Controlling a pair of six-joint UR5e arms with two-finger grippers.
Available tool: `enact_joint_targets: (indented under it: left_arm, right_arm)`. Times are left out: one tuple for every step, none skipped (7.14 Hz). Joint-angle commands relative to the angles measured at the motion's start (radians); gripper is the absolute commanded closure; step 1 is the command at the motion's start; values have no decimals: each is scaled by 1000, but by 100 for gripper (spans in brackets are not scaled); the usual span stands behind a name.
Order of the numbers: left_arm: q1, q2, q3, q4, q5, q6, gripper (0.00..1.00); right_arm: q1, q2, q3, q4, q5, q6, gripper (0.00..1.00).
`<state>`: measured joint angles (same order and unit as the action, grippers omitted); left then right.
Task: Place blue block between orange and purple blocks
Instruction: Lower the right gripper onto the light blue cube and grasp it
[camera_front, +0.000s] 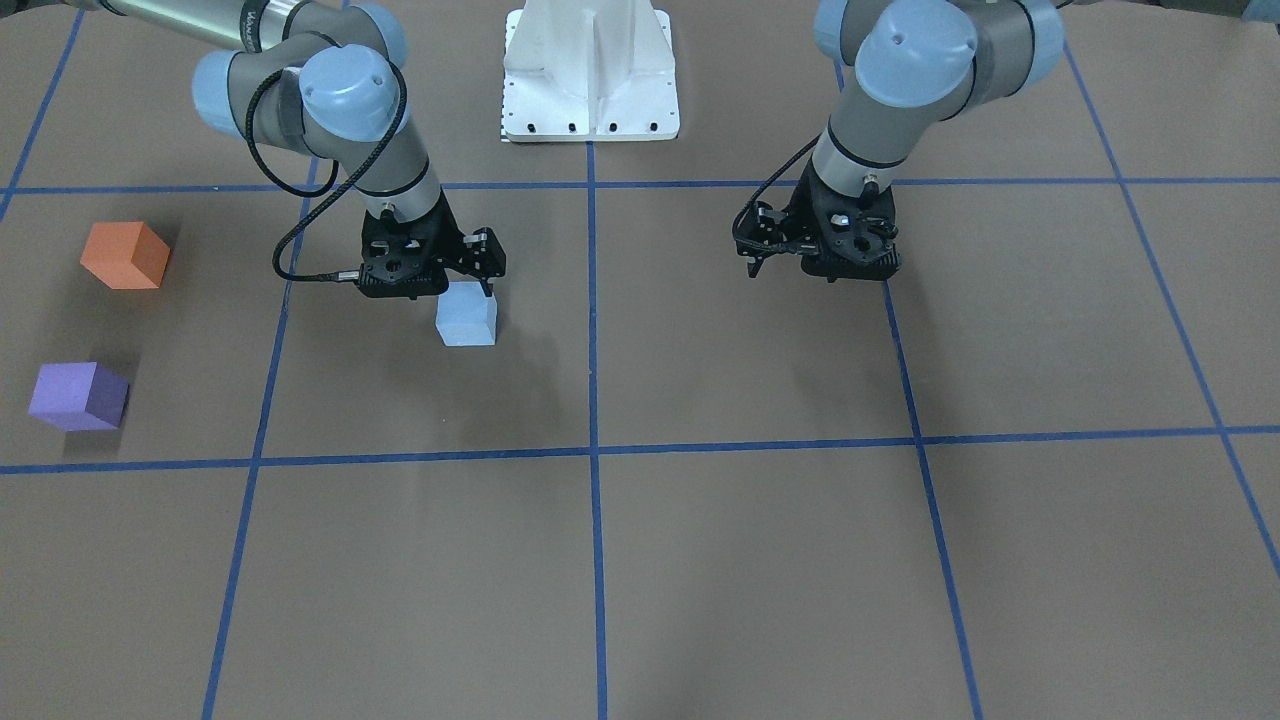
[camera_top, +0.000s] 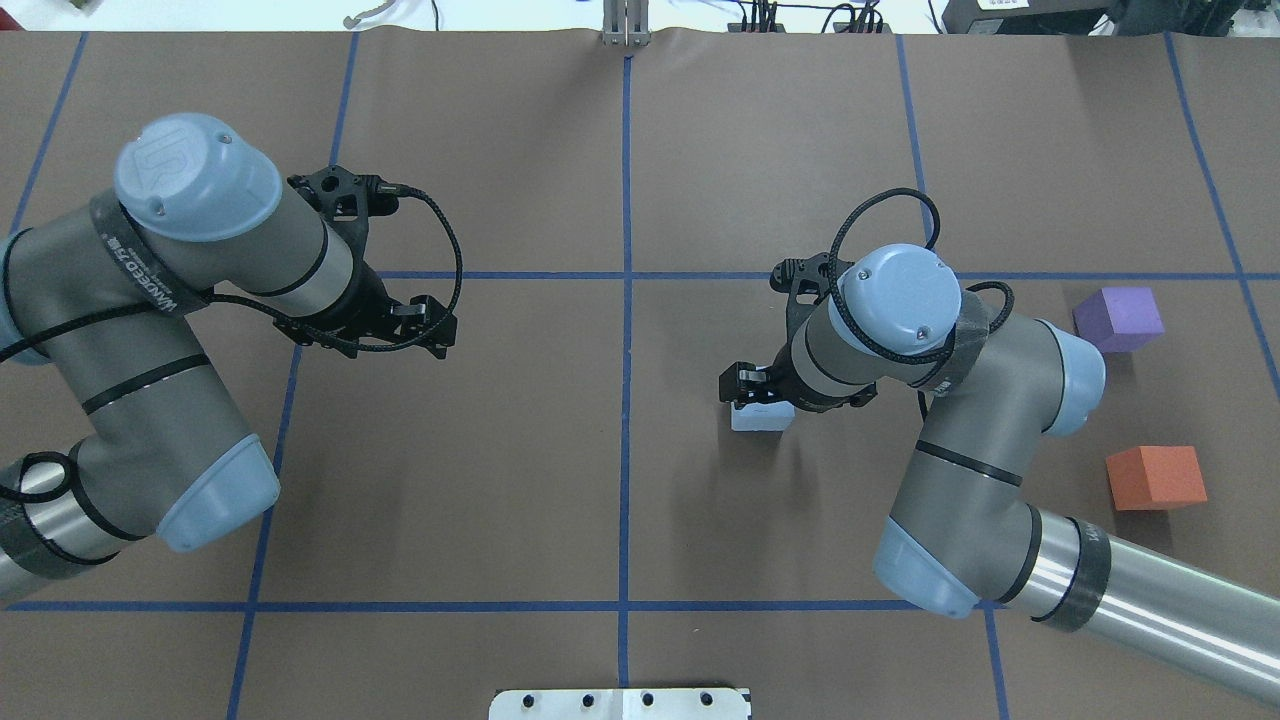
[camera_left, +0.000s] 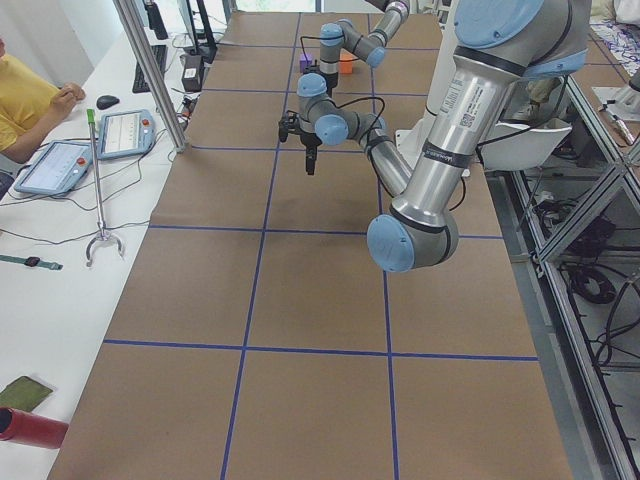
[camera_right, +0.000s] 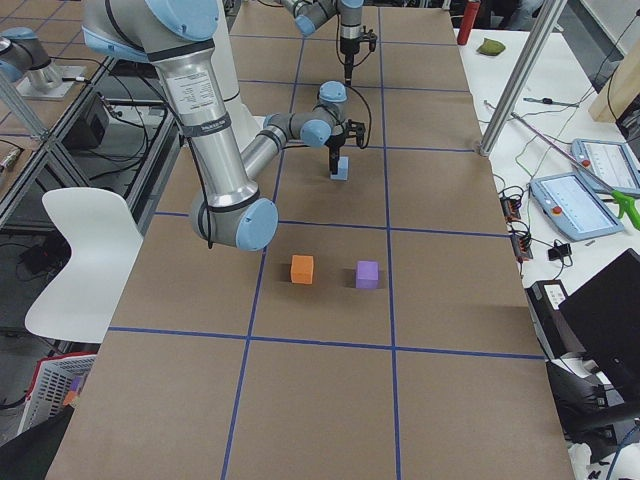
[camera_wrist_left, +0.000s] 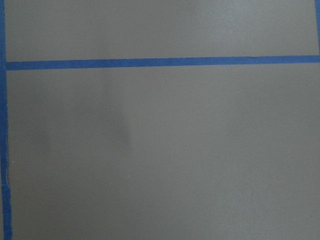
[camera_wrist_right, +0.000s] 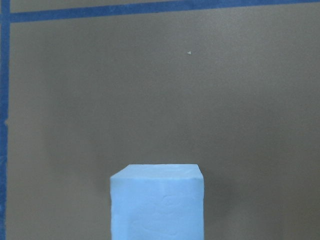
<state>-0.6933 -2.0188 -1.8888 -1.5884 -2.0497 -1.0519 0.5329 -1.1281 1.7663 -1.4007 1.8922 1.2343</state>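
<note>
Brown surface (camera_front: 700, 580): right hand (camera_front: 465, 287) over blue block (camera_front: 466, 320), closure unclear; left hand (camera_front: 790, 272) spread, idle. Next, likely carry it between orange block (camera_front: 125, 255) and purple block (camera_front: 78, 397) by the right edge.

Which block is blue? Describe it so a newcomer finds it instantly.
On the brown table, find the right gripper near the centre tape line. The blue block at its fingertips is pale sky-blue and alone; the orange block and purple block sit together farther out.
</note>
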Motion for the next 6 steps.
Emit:
enact_joint_targets:
  left_arm:
    - [1,-1,8,-1,0,-2,0]
    - [3,-1,8,-1,0,-3,0]
    - [5,-1,8,-1,2,-5,0]
    - [5,-1,8,-1,2,-7,0]
    - [6,-1,8,-1,2,-7,0]
    - [6,-1,8,-1,2,-7,0]
  right_arm:
    - [-2,4,-71,119,-8,17,0]
    - [-2,4,-73,123,-8,33,0]
    - [-2,4,-76,123,-8,33,1]
    - [-2,4,-83,124,-8,31,2]
    - [-2,4,-85,124,-8,31,9]
    - [-4,5,-87,124,-10,31,16]
